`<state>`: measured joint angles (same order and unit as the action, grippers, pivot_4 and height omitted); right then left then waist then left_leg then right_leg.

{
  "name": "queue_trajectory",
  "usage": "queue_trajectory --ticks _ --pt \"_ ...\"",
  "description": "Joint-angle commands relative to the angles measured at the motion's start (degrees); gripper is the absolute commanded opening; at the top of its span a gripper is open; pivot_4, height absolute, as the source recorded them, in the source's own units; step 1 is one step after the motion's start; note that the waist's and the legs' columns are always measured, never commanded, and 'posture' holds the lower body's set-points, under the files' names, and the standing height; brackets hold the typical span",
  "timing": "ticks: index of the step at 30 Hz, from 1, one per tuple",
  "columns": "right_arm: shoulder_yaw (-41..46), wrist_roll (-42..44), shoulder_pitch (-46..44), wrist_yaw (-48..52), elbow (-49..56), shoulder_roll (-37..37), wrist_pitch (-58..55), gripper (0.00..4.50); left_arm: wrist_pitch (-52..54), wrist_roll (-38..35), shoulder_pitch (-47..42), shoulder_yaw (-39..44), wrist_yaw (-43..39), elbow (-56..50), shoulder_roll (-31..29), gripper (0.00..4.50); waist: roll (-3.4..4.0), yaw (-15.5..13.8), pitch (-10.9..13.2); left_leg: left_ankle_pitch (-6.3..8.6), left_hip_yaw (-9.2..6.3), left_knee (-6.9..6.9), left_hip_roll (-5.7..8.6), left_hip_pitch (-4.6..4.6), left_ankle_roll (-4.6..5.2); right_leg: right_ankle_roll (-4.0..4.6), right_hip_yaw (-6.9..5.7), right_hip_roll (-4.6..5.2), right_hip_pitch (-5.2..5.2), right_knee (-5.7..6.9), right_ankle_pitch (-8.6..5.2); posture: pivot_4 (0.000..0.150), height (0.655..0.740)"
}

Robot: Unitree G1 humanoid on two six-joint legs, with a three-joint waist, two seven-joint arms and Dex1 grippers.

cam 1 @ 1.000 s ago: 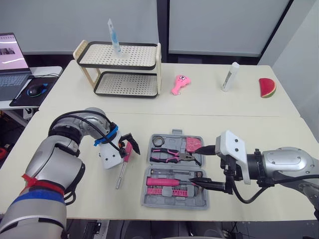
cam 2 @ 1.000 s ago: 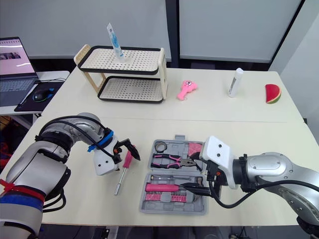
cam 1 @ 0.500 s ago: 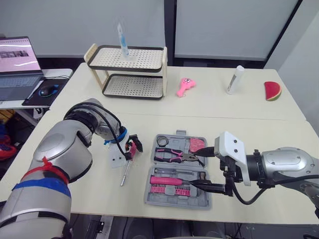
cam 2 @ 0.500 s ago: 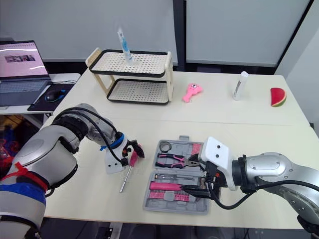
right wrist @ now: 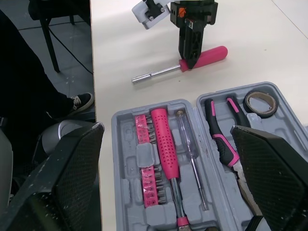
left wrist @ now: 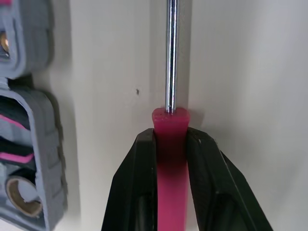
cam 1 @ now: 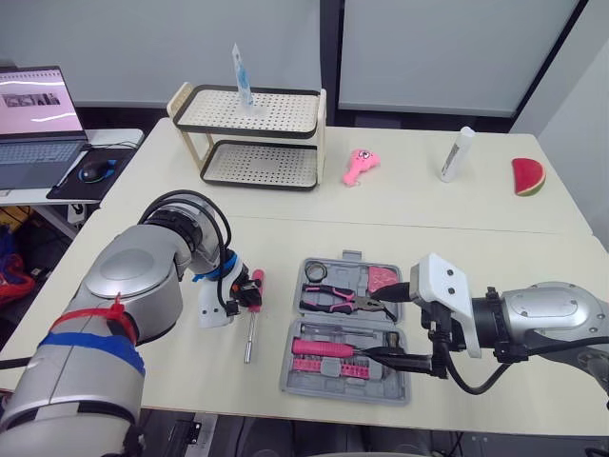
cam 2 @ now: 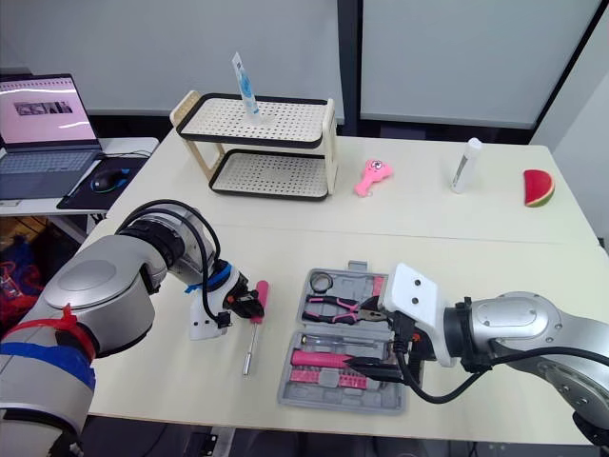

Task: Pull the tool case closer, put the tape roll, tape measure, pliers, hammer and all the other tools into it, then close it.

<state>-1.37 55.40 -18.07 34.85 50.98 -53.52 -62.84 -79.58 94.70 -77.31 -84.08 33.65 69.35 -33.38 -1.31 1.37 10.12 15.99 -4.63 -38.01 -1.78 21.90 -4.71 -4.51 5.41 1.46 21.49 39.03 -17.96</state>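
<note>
**bench_rat:** Starting big: the table (cam 1: 457, 238) has lots of room, and the tool case (cam 1: 343, 388) lies open near its front edge with the pliers (cam 1: 333, 303) and tape roll (cam 1: 315, 272) in their slots. So what's the risk?

**gripfan:** Mostly the right gripper (cam 1: 379, 322). It's spread wide, with 1 finger over the case's right edge and the other well above the front half. My guess is a careless swing could shove the case or knock out a seated tool.

**bench_rat:** And the screwdriver (cam 1: 251, 324)?

**gripfan:** It's flat on the table just left of the case, shaft pointing at the front edge. The left gripper (left wrist: 171, 138) is pinching the pink handle right where the shaft comes out, so the 2 fingers are off-centre on it. I'd expect it to pivot and droop when lifted, then miss its slot. And if it sits proud of the slot, I doubt the lid will close.
</note>
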Motion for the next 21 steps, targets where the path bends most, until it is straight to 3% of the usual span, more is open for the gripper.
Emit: queue_trajectory --ticks 1,8,21 --pt "0.1 -0.1 -0.3 0.1 0.6 0.3 1.6 4.50 -4.2 1.1 -2.4 -2.8 2.9 -1.4 -1.9 0.52 -0.46 0.0 0.0 0.00 -0.01 0.00 0.00 0.01 0.00 0.00 -0.01 0.00 0.01 0.01 0.00 0.150 0.7350" --pt "-1.4 -0.5 -0.6 -0.5 0.2 1.9 2.2 4.50 -12.6 -4.3 -7.4 0.1 -3.0 0.6 -6.1 0.51 -0.92 0.0 0.0 0.00 -0.04 -0.04 0.00 0.09 0.00 0.00 -0.06 0.00 0.09 0.05 0.01 0.150 0.7350" --pt "-4.4 -2.8 -1.6 -1.9 -0.5 4.3 2.8 4.50 -12.9 -29.6 -4.8 12.6 -33.5 10.7 -10.1 0.51 -0.91 0.2 0.0 -0.01 -0.06 -0.04 0.00 0.08 0.02 0.01 -0.09 -0.02 0.09 0.07 0.01 0.150 0.7350"
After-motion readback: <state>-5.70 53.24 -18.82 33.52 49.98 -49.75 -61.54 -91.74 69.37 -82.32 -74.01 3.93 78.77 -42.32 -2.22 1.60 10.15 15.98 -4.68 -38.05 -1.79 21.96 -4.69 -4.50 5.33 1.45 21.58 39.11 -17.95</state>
